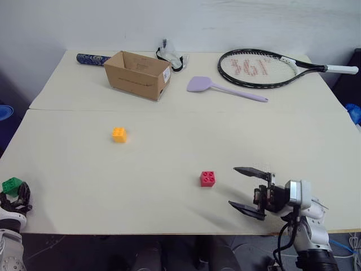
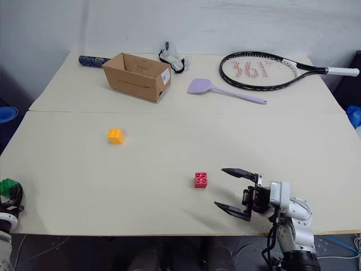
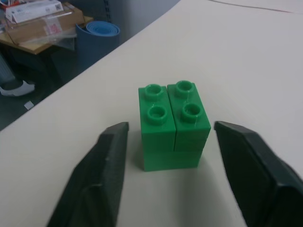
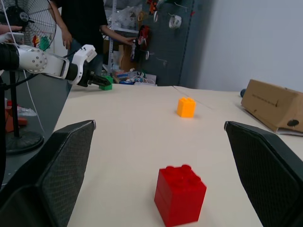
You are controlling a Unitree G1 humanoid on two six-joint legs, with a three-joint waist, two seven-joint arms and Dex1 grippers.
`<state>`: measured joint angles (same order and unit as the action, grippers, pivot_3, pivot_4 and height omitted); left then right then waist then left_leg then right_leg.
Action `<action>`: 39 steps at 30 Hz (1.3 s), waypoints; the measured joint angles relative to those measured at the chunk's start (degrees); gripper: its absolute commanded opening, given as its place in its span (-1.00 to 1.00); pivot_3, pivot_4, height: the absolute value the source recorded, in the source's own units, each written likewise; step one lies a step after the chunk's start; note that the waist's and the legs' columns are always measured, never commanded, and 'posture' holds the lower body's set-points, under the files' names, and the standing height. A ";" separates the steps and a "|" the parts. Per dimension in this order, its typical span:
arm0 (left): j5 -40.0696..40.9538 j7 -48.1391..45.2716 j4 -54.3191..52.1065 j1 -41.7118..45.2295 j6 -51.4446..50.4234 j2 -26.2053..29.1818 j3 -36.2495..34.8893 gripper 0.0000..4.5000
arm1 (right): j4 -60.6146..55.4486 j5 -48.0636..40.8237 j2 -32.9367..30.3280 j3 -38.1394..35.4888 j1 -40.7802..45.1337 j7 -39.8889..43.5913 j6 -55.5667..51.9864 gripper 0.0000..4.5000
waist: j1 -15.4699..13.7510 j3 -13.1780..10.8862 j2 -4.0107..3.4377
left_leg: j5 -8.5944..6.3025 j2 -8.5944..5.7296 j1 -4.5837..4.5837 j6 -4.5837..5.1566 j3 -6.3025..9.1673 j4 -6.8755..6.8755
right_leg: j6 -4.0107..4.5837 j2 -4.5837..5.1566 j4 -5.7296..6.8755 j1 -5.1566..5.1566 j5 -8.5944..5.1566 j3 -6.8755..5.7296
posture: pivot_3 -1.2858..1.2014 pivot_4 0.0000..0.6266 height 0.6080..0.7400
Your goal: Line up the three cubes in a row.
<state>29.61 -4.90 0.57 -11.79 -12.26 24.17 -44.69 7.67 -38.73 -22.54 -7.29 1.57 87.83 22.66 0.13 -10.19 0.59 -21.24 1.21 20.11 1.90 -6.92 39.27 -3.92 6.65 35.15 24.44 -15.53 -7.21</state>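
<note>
Green block (image 3: 173, 125) sits at the near left corner of our cream desk (image 1: 180, 164), studs up, between the two fingers of our left gripper (image 3: 170, 177). Gaps show on both sides of it, so the fingers are not pressing on it, and we cannot tell more about the grip than that. Our right gripper (image 1: 248, 190) hovers low at the near right part of the desk with its jaws spread wide and nothing in them, pointing toward the red block (image 1: 207, 179) just beside it. Well apart from both, the orange block (image 1: 119, 134) stands farther back and left of centre. At the far edge lie a cardboard box (image 1: 138, 74), a lilac spatula (image 1: 223, 87) and a tennis racket (image 1: 271, 68).
</note>
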 measured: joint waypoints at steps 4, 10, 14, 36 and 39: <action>-0.83 -0.27 0.15 -0.27 1.00 -0.25 0.00 -0.36 | 3.16 -0.02 0.32 -0.03 -1.06 1.03 3.12 1.00 | 0.00 0.00 0.00 | 0.01 0.00 -0.01 -0.02 0.00 0.00 | 0.00 0.01 0.02 0.00 0.00 0.01 | 0.03 -0.52 1.00; 2.48 -14.18 0.13 0.07 6.71 2.07 0.99 -0.36 | 8.82 -0.97 -1.73 0.98 -4.41 1.54 9.55 1.00 | -0.31 0.00 0.01 | 0.00 -0.01 0.00 -0.03 0.01 0.00 | 0.00 0.05 0.00 0.00 0.00 -0.02 | 0.03 -0.52 1.00; 5.76 -31.89 -7.42 0.82 4.25 12.65 9.99 -0.36 | 10.83 -3.40 -5.51 1.38 -5.89 1.59 12.60 1.00 | -0.49 -0.01 -0.02 | -0.09 -0.10 -0.04 -0.29 0.04 0.01 | 0.01 0.15 0.08 -0.03 0.00 0.01 | 0.03 -0.52 1.00; -13.45 -75.71 17.36 41.31 17.03 11.67 55.95 -0.36 | 21.74 -12.93 -15.90 2.38 -7.73 1.65 23.65 1.00 | -0.17 -0.07 -0.54 | 0.33 -0.06 -0.12 0.01 -0.25 0.11 | 0.00 -0.13 0.40 -0.03 0.01 0.16 | 0.03 -0.52 1.00; -14.25 -75.97 18.38 41.89 17.86 10.55 56.07 -0.36 | 21.50 -12.93 -15.90 2.53 -7.56 1.65 23.53 1.00 | -0.20 -0.07 -0.54 | 0.32 -0.05 -0.04 0.01 -0.16 0.26 | 0.00 -0.10 0.40 -0.03 0.01 0.10 | 0.03 -0.52 1.00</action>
<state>15.36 -80.87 18.95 30.10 5.60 34.72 11.38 29.16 -51.66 -38.44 -4.76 -5.99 89.48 46.19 -0.07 -10.26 0.05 -20.92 1.16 20.07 1.92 -7.08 39.53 -3.92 6.55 35.56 24.40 -15.52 -7.10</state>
